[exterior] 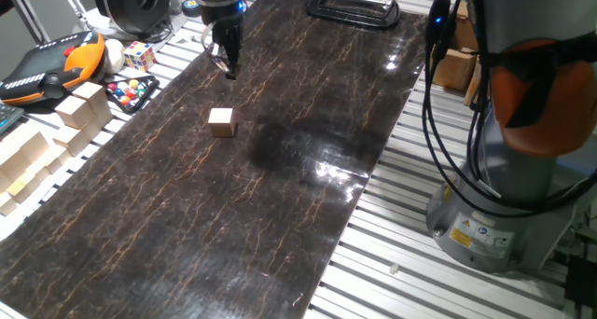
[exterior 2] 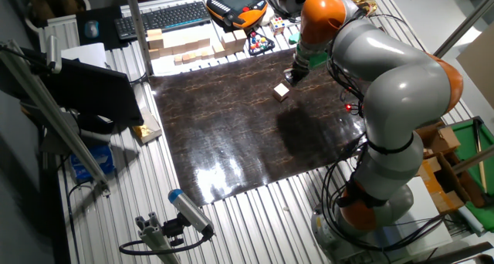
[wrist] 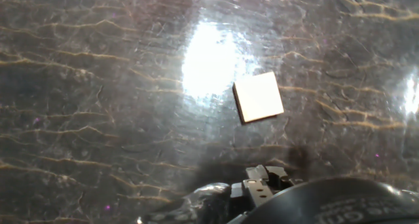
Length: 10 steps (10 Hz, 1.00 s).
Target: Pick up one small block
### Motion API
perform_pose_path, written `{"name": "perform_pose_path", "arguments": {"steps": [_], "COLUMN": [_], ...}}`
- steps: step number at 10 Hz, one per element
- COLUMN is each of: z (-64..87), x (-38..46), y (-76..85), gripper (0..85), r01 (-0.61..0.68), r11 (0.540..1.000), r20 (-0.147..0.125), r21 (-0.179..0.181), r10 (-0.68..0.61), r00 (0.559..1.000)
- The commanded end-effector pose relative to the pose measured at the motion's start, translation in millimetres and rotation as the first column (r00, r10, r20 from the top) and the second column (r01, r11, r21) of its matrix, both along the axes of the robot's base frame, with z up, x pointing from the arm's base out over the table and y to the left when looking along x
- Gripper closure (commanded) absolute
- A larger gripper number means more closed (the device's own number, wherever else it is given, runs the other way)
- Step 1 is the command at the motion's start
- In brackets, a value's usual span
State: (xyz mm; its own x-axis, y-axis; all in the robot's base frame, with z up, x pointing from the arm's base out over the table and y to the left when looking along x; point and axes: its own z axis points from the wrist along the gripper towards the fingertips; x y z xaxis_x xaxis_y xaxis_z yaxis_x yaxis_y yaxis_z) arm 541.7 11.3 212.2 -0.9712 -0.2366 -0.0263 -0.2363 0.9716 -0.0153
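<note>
Right now the small block (exterior: 222, 121) sits alone on the dark marbled mat (exterior: 168, 216) that covers the middle of the worktop (exterior: 392, 235), resting flat with nothing touching it. Above and beyond it in one fixed view, the end effector (exterior: 227, 62) hangs over the mat, clear of the cube and not holding anything; its dark fingers point down and look close together, though whether they are fully pressed together or slightly spread cannot be told from these pictures. From the other fixed view the block (exterior 2: 282, 91) lies just beside the end effector (exterior 2: 295, 75), toward the mat's centre, with the grey and orange arm (exterior 2: 386, 86) bending over the mat's right edge. Through the hand view the block (wrist: 258, 96) shows as a pale square, slightly turned, next to a bright glare on the glossy surface. Beside the mat's left edge in one fixed view lie several larger pale wooden blocks (exterior: 79, 106), a multicoloured puzzle cube (exterior: 139, 55), and an orange and black handheld controller (exterior: 51, 65).
</note>
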Motion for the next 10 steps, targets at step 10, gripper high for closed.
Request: {"name": "perform_pose_path", "arguments": {"steps": [10], "z": [-33.9], "x": [20.6], "y": [2.6], "gripper": [84.3], "r01": [-0.118], "r11": [0.992], "r20": [0.017], "r21": [-0.034], "r10": [0.118], "r00": [0.993]}}
